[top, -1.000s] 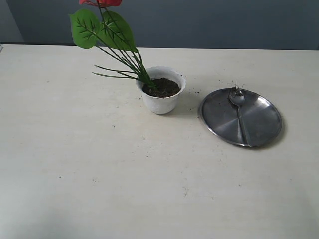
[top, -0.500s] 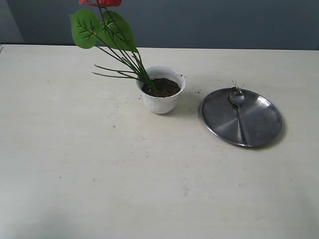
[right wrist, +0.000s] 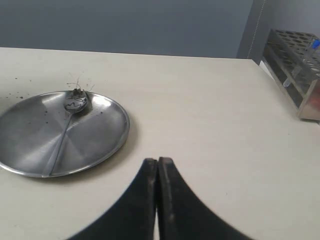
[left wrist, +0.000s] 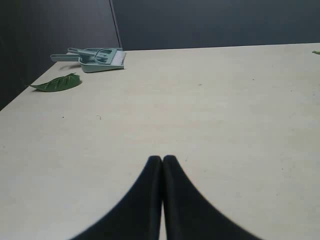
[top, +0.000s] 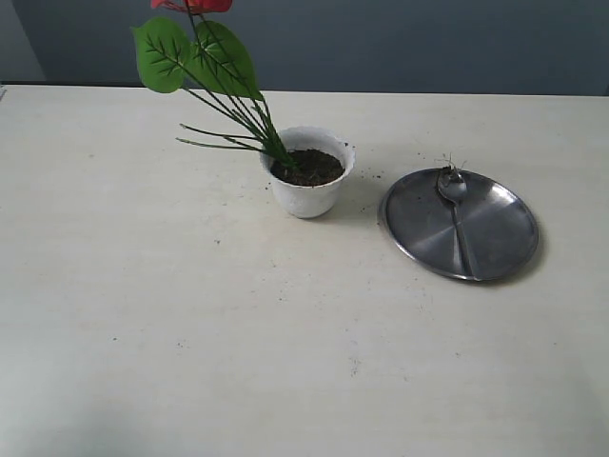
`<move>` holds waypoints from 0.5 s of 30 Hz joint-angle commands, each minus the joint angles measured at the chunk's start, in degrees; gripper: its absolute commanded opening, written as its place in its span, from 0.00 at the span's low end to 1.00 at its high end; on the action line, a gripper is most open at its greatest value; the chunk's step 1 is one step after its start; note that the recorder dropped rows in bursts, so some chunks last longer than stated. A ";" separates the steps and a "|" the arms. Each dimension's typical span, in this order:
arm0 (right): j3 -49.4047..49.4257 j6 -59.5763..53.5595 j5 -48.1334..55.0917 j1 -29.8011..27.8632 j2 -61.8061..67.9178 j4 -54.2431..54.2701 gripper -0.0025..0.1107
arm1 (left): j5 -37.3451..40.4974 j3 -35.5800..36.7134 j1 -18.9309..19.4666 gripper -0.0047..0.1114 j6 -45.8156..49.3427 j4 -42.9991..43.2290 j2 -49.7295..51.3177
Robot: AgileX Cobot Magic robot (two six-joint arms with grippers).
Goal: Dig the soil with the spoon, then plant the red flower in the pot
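Observation:
The white pot (top: 309, 195) stands mid-table, filled with dark soil (top: 309, 168). The red flower (top: 195, 5) has its green stems stuck in that soil and leans to the left, its petal cut off by the top edge. The silver spoon (top: 456, 211) (right wrist: 66, 125) lies on the steel plate (top: 495, 228) (right wrist: 95, 135), with a few fibres at its head. My left gripper (left wrist: 162, 158) is shut and empty over bare table. My right gripper (right wrist: 158, 160) is also shut and empty, well short of the plate. Neither arm shows in the exterior view.
A green dustpan (left wrist: 97, 57) and a loose green leaf (left wrist: 56, 83) lie near the table's edge in the left wrist view. A test-tube rack (right wrist: 296, 65) stands off the table's corner in the right wrist view. Soil crumbs (top: 271, 186) dot the table by the pot.

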 commanded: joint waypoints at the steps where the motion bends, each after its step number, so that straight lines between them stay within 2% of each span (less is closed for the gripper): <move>1: 0.27 -0.06 -0.58 -0.15 -0.18 -0.30 0.02 | -1.00 0.28 -0.46 0.04 -0.05 -0.39 -0.29; 15: 0.27 -0.06 -0.58 -0.15 -0.18 -0.30 0.02 | -1.00 0.28 -1.37 0.04 -0.05 -0.39 -0.29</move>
